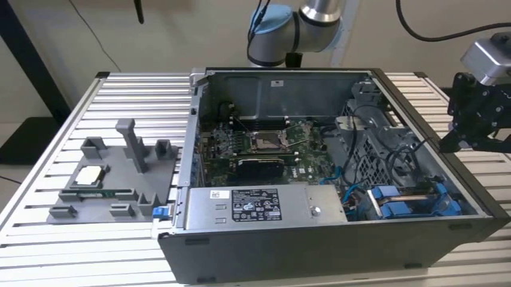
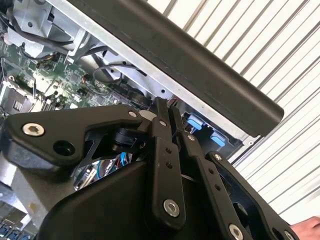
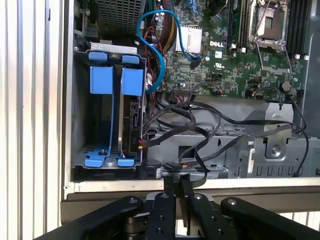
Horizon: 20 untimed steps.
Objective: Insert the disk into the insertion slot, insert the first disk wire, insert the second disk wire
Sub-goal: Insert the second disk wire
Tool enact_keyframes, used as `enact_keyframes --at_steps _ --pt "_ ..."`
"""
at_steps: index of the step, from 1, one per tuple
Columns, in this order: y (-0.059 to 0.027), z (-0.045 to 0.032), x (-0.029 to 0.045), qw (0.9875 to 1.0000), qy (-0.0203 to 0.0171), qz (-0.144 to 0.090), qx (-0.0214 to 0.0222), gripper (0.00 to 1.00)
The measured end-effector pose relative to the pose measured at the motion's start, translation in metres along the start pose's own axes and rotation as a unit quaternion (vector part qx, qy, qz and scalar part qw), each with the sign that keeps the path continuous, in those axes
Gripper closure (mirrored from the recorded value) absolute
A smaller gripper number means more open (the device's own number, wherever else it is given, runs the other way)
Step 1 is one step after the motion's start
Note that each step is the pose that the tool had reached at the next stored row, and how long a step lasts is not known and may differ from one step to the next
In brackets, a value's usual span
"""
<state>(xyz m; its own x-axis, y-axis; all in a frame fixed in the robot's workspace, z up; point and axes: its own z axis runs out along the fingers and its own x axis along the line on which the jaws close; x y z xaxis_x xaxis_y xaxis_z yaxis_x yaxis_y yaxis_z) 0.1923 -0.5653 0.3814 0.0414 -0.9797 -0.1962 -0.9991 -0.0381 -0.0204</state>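
We are seeing the disk (image 3: 133,127) standing on edge in its blue carrier frame (image 3: 132,82) inside the drive cage at a corner of the computer case (image 1: 319,248), seemingly seated so that its connector edge is facing the cables. A blue cable (image 3: 194,60) is hanging loose over the motherboard (image 3: 220,65), its plug apart from the disk, so we are judging the wiring not yet done. The gripper (image 3: 175,181) is hovering just outside the case rim beside the cage, its fingers closed on a thin black cable. The case is lying open on a ribbed metal table (image 1: 128,95), a grey parts fixture (image 1: 112,173) is resting beside it, and a plain pale wall (image 1: 183,36) is standing behind.
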Motion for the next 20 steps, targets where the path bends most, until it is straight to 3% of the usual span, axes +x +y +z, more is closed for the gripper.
enact_keyframes --at_steps 9,20 --pt "0.0066 -0.0021 -0.0007 1.0 0.0001 0.0 0.0004 0.84" --pt "0.0215 -0.0027 -0.0014 1.0 0.0003 -0.001 0.0031 0.84"
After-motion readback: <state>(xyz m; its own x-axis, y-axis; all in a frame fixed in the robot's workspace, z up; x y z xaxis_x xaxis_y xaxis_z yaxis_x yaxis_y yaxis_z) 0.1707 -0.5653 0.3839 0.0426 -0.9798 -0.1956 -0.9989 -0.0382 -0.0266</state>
